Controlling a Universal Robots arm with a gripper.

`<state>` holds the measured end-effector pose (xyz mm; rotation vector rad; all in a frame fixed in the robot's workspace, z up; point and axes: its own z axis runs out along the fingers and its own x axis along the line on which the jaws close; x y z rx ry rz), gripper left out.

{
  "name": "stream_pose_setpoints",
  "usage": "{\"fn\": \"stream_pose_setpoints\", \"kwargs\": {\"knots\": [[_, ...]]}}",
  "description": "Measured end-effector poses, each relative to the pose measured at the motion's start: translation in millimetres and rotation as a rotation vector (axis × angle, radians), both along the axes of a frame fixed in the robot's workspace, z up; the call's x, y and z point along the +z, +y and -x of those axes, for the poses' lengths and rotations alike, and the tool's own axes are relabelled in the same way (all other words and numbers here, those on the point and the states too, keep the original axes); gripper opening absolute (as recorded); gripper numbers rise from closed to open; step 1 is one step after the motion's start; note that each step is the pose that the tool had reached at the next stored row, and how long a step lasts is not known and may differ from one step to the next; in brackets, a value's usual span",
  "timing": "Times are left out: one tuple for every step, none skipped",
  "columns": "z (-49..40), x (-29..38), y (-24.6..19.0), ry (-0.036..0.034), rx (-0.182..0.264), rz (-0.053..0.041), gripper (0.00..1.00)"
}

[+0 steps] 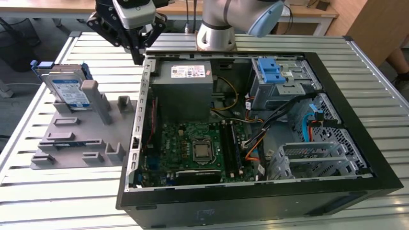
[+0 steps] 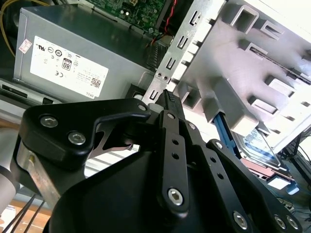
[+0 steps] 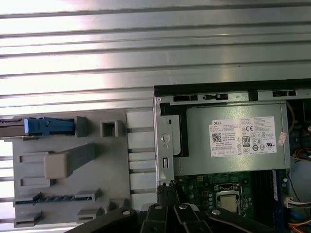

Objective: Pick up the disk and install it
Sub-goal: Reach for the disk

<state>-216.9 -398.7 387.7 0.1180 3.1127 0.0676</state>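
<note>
Hovering at case [image 1: 255, 206] corner with hand [image 1: 137, 56] seemingly pinched together, empty; disk [image 1: 69, 88] well outward of case, standing on edge.

I see the silver disk [image 1: 66, 88], its white-and-blue label [image 1: 69, 96] and blue frame [image 1: 45, 64]; a grey rack [image 1: 83, 143], black gripper [image 1: 137, 58], green board [image 1: 182, 143] and ribbed silver table [image 1: 64, 201].

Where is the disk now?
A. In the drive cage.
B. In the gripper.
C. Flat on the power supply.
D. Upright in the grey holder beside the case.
D: the disk stands upright in the grey holder, at the exterior view's left of the case, apart from the gripper.
</note>
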Motion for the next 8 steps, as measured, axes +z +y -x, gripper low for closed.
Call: {"fn": "stream_pose_setpoints", "kwargs": {"knots": [[0.4,0.0,0.2,0.0006,0.000,0.0001,0.11],[1.0,-0.1,0.3,0.0013,0.000,0.0000,0.11],[1.8,-0.1,0.5,0.0020,0.000,0.0000,0.11],[2.6,-0.2,0.6,0.0024,0.000,0.0000,0.11],[3.5,-0.3,0.8,0.0028,0.000,-0.0001,0.11],[4.4,-0.3,0.9,0.0031,0.000,0.0000,0.11],[5.5,-0.4,1.1,0.0032,0.000,0.0000,0.11],[5.9,-0.5,1.1,0.0030,0.000,-0.0001,0.11]]}}
